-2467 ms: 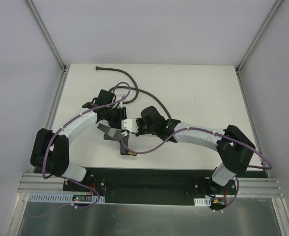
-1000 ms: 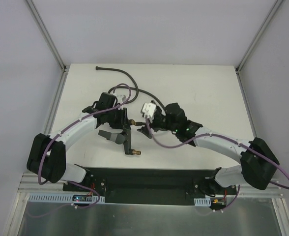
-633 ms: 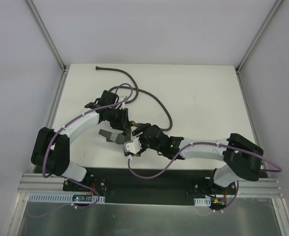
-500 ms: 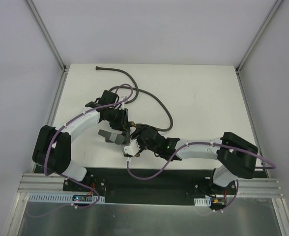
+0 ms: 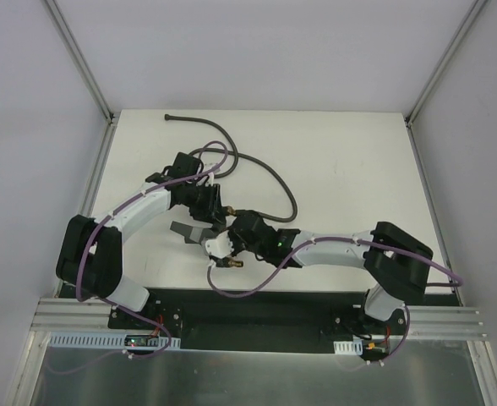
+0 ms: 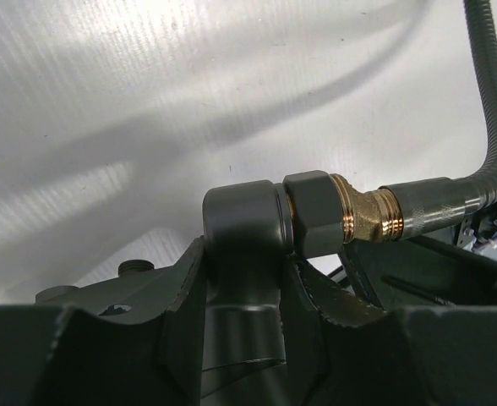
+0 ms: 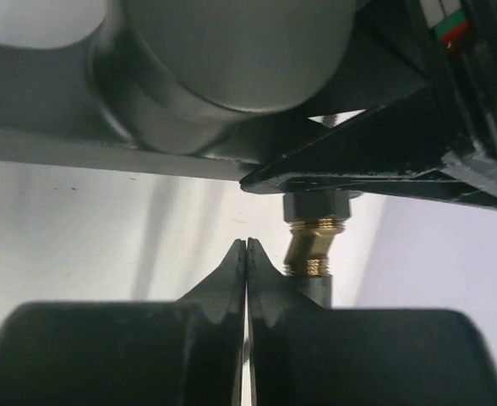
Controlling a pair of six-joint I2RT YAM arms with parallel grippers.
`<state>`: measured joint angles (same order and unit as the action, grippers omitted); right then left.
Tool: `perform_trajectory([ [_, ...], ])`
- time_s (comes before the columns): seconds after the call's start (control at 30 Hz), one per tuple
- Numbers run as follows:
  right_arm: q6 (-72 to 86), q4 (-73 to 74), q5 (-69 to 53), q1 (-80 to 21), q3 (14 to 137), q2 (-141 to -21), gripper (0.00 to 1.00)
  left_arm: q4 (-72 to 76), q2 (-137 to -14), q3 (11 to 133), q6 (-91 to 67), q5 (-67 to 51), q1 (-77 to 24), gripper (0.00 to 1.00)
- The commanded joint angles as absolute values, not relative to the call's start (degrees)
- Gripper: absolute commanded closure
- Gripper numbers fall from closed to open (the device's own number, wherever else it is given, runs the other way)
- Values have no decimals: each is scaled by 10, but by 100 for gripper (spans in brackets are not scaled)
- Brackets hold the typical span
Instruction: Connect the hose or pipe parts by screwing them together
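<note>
Left wrist view explains the pose: the left gripper (image 5: 208, 205) is part-closed around the forked fitting (image 6: 242, 218), probably to steady it while the hose (image 6: 495, 101) meets its side port at the brass nut (image 6: 363, 218). Just beside the fitting, the right gripper (image 7: 246, 250) has its fingers pressed together on nothing. Beyond the fitting, the hose trails across a plain white table (image 5: 350, 152) boxed by pale walls (image 5: 248, 51).
</note>
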<state>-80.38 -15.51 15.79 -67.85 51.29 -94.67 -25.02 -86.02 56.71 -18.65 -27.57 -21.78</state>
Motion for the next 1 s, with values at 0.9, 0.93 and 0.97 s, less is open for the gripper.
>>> perform_trajectory([
  [0.9, -264, -18, -352, -467, 614, -898, 47, -159, -797, 542, -224, -262, -224, 100],
  [0.93, -288, -19, -333, -473, 605, -884, 43, -163, -801, 545, -220, -265, -224, 100],
  [0.97, -312, -20, -297, -478, 596, -859, 34, -173, -803, 547, -219, -265, -224, 100],
])
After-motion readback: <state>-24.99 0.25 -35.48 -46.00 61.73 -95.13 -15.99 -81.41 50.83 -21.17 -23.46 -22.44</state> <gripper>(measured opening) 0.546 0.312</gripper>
